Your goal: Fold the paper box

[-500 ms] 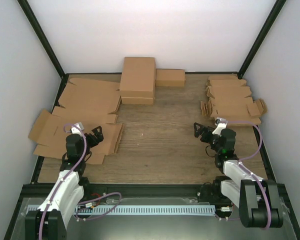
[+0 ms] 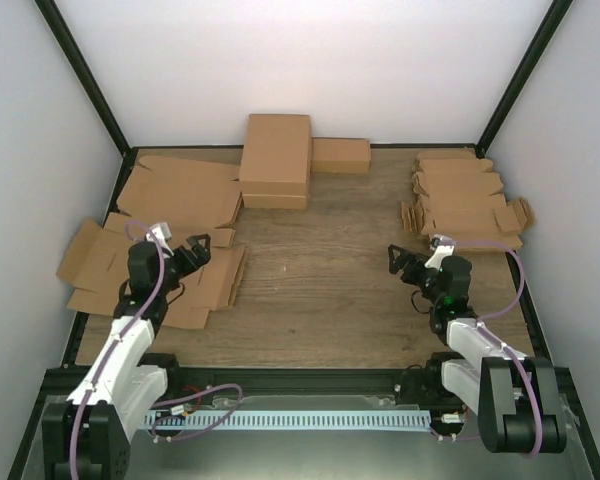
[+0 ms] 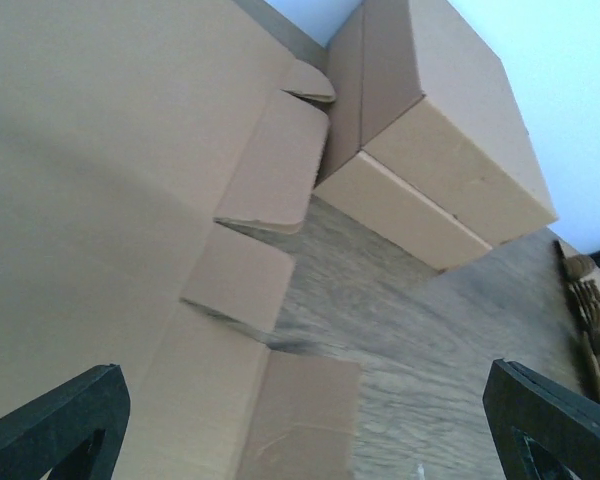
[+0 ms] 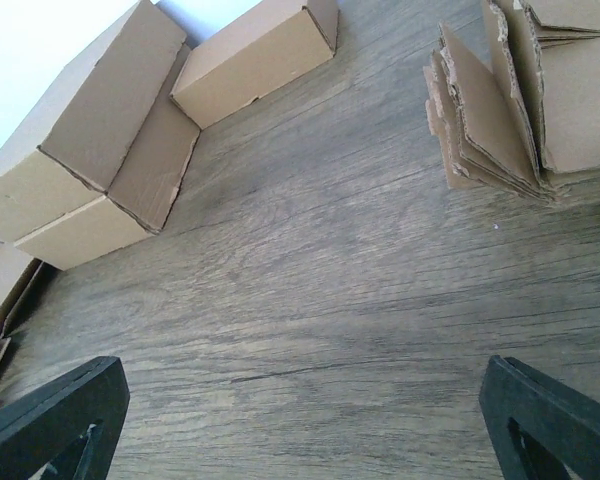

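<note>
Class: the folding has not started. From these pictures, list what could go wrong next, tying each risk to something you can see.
1. The paper box lies flat, overlapping a second blank; the open left hand above it may drag both.
2. Its left edge seems to overhang the table rim, so a push could slide it off.
3. The open right hand is far away, leaving flaps unsupported.

Brown paper box, wood-grain table

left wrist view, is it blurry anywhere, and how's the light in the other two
left wrist: the near paper box looks soft and shaded, the folded boxes behind are sharper; right wrist: table grain crisp, wall blown white; top external: even light, faint shadows
</note>
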You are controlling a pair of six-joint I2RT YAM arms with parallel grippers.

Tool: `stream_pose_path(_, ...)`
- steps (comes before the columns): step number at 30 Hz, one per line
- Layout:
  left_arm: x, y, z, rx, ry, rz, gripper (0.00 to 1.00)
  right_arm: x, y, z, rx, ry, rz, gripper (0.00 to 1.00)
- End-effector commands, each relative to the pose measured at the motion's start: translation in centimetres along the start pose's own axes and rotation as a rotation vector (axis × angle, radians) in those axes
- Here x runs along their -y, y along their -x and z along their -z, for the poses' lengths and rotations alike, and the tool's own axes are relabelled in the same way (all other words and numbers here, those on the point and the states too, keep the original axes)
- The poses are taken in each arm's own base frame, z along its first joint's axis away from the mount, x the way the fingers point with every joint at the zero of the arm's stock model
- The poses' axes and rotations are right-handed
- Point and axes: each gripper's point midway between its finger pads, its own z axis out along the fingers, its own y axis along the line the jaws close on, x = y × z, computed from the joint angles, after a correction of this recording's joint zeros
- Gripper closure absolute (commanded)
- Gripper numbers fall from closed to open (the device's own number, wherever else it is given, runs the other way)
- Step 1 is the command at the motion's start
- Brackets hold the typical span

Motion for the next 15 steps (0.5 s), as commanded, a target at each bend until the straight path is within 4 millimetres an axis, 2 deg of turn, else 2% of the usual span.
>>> stream_pose_path(1,1.8,-0.5,0.4,-0.132,0.014,-0.009,0.01,-0.9,1.7,-0.3,0.032,0.011,0.003,0.00)
stream_pose_path(6,3.1,-1.1,1.5,-0.210,0.074,-0.124,0.05,-0.7,1.6,-0.4,0.029,0.006,0.000,0.00)
stream_pose_path(9,4.3,-2.4,1.1,-0.222,0.087,-0.197,0.14,-0.8,1.6,-0.5,0.024,0.007,-0.001,0.00)
stream_pose_path(15,4.9,-5.1,0.2,-0.297,0.220,-0.385,0.20,-0.7,1.5,-0.5,0.023,0.005,-0.002,0.00)
